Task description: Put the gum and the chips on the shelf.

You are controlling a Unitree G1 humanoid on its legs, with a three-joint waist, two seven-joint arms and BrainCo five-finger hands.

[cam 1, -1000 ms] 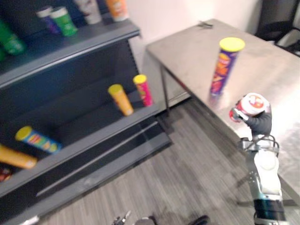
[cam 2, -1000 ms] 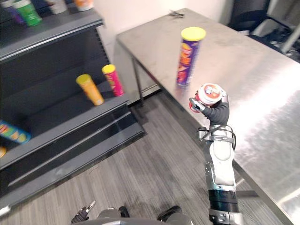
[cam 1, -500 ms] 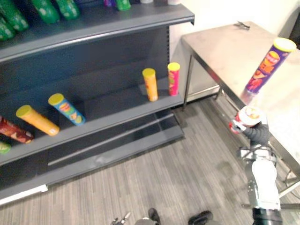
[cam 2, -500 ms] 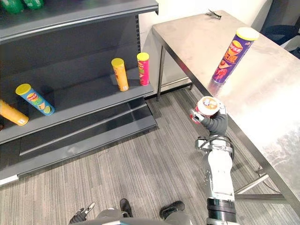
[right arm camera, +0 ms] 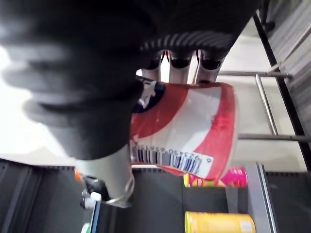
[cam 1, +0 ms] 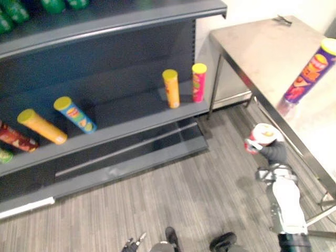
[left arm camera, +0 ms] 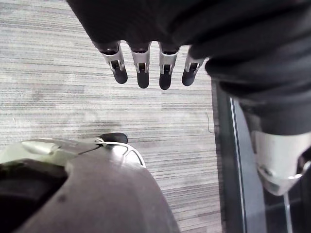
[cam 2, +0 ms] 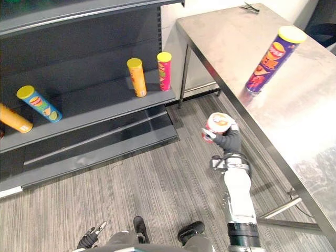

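Observation:
My right hand (cam 2: 229, 140) is shut on the gum, a short red and white tub (cam 2: 219, 123) with a pale lid. It holds the tub upright over the grey floor, between the steel table (cam 2: 304, 126) and the dark shelf unit (cam 2: 94, 107). In the right wrist view the fingers curl round the tub (right arm camera: 194, 131). The chips, a tall purple can with a yellow lid (cam 2: 273, 60), stand upright on the table to the right of that hand. My left hand (left arm camera: 142, 60) hangs over the floor with straight fingers, holding nothing.
On the middle shelf a yellow can (cam 2: 137, 77) and a pink can (cam 2: 164, 71) stand near its right end. A blue can (cam 2: 38, 103) and an orange one (cam 2: 13, 118) stand further left. Green bottles (cam 1: 52, 5) line the top shelf. A table leg (cam 2: 182, 79) stands beside the shelf.
The camera has swung towards the shelf. My right hand, still shut on the gum tub, has come off the table's edge to over the floor, nearer the shelf.

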